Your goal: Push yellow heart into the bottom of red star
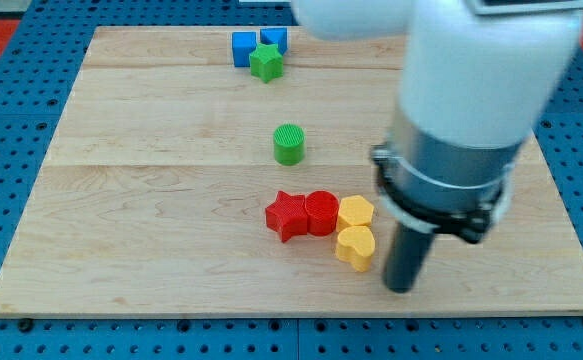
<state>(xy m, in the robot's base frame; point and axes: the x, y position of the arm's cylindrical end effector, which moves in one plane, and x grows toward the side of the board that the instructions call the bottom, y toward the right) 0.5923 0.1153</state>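
Nearest the view's bottom, my tip (400, 287) sits on the board (151, 270), just right of the yellow heart (356, 247), close to it; contact can't be confirmed. No pincer on this rig, only the dark rod, so nothing opens, closes or is held. White and grey arm body (471, 100) fills the view's upper right above the rod.

Yellow heart lies at the lower right end of a tight cluster near board centre, below and touching the yellow hexagon (356, 211). Hexagon touches the red cylinder (322, 212) on its left. Red cylinder touches the red star (288, 215), leftmost of the cluster. Heart is down and to the right of the star, apart from it, with the red cylinder between them; the star's bottom edge has bare wood under it.

Farther up, green cylinder (288, 144) stands alone, well apart from the cluster, roughly above the star.

Near the view's top edge, green star (266, 63) touches two blue blocks: one blue cube (242, 49) to its left, a blue triangular block behind it, partly hidden.

Blue pegboard table (11, 120) surrounds the board.
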